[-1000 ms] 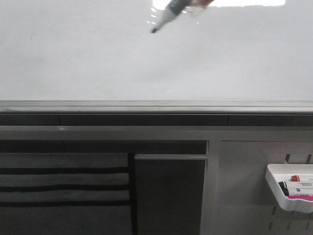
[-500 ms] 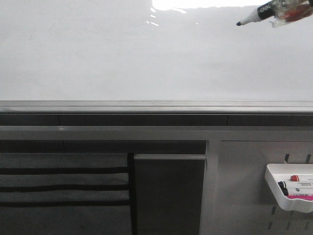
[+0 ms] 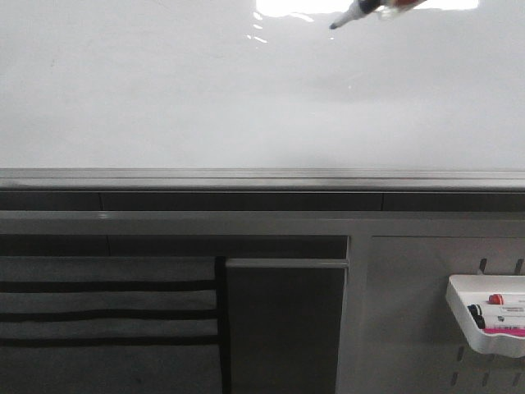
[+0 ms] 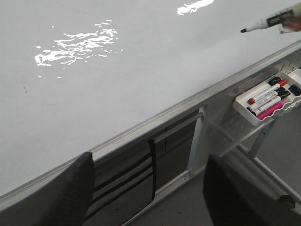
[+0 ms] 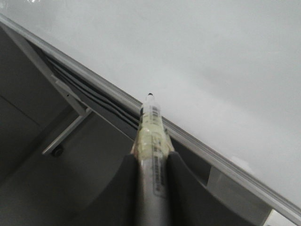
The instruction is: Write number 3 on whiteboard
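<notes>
Front view: the whiteboard [image 3: 246, 98] is filling the upper half of the scene, glossy and blank, with glare patches near its top edge. No number 3 is being shown on it; no drawn stroke can be made out anywhere on the board. A marker [image 3: 354, 11] is being held at the top of the scene, right of centre, tilted with its dark tip pointing down and to the left. Whether the tip is touching the board cannot be told. Below the board its grey frame edge [image 3: 262, 177] is running across the scene, and at the lower right a white tray [image 3: 459, 316] of markers is hanging on a grey slotted panel [image 3: 410, 312].

In the right wrist view, the right gripper [image 5: 151, 162] is being seen closed on the marker [image 5: 151, 136], the barrel being pinched between the two dark fingers [image 5: 183, 179] and the tip standing out past them toward the board [image 5: 211, 56].

In the left wrist view, the left gripper [image 4: 148, 188] is being held wide apart, nothing between its dark fingers [image 4: 70, 193]. It is being kept well apart from the marker [image 4: 265, 22], over the board's near edge, with the tray [image 4: 254, 115] lying to its right.
</notes>
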Controlling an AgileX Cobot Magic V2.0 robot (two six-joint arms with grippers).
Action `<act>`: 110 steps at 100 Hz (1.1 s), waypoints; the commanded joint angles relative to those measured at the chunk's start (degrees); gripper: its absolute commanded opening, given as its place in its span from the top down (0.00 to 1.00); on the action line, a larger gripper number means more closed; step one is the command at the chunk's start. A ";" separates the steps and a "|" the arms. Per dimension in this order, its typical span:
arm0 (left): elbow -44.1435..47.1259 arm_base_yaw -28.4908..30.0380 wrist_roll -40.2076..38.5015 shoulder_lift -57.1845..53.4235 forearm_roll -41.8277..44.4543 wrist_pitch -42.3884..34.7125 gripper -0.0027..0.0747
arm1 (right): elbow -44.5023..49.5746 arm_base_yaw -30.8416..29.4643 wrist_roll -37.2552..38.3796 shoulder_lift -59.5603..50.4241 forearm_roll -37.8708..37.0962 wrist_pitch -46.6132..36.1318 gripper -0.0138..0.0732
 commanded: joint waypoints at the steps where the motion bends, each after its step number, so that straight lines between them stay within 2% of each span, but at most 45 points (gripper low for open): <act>1: -1.43 0.14 -0.44 0.03 -2.07 -3.28 0.38 | -8.13 -2.06 0.02 5.54 1.78 3.84 0.88; 10: -1.43 0.14 -0.44 0.03 -2.07 -3.28 0.38 | -13.75 -3.30 0.02 10.87 2.14 7.47 0.88; 17: -1.43 0.14 -0.44 0.03 -2.07 -3.28 0.38 | -15.58 -1.65 -0.22 13.48 2.83 9.17 0.88; 33: -1.43 0.14 -0.44 0.03 -2.07 -3.28 0.38 | -15.58 2.59 -0.72 14.68 2.69 1.84 0.88; 47: -1.43 0.14 -0.44 0.03 -2.07 -3.28 0.38 | -15.67 2.74 -0.72 15.19 2.44 -4.06 0.88; 89: -1.43 0.14 -0.44 0.03 -2.07 -3.28 0.38 | -19.30 2.74 -1.53 19.78 1.42 -5.60 0.88; 110: -1.43 0.14 -0.44 0.03 -2.07 -3.28 0.38 | -19.30 1.77 -0.59 19.30 -4.21 -6.80 0.88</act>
